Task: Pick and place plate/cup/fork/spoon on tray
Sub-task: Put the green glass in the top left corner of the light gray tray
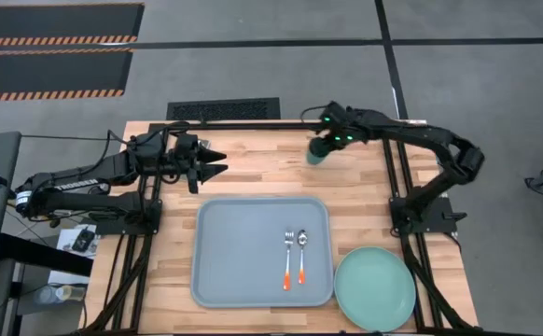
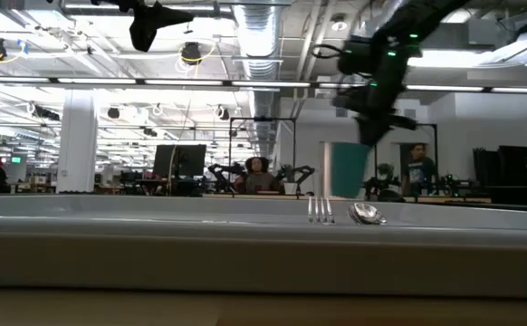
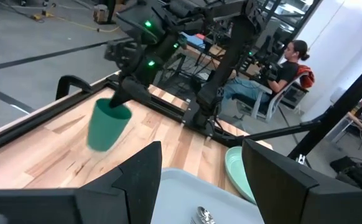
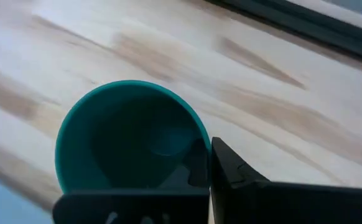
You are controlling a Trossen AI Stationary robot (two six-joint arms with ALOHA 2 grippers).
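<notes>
My right gripper is shut on the dark teal cup over the table's far side, right of the middle; the cup also shows in the left wrist view and the low view. The grey-blue tray lies at the near middle. The fork and the spoon lie side by side in it, orange handles toward the near edge. The mint-green plate lies flat on the table at the tray's near right corner. My left gripper is open and empty at the far left. My right gripper holds the cup by its rim wall, on the side nearest the wrist, with one finger inside the cup and one finger outside. The fingers come from above, slanting down. The cup hangs mouth up, slightly tilted, seemingly just off the table.
Black frame rails run along the table's left and right sides, by the arm bases. Bare wood lies between the tray's far rim and the two grippers. People sit at desks in the room beyond the table.
</notes>
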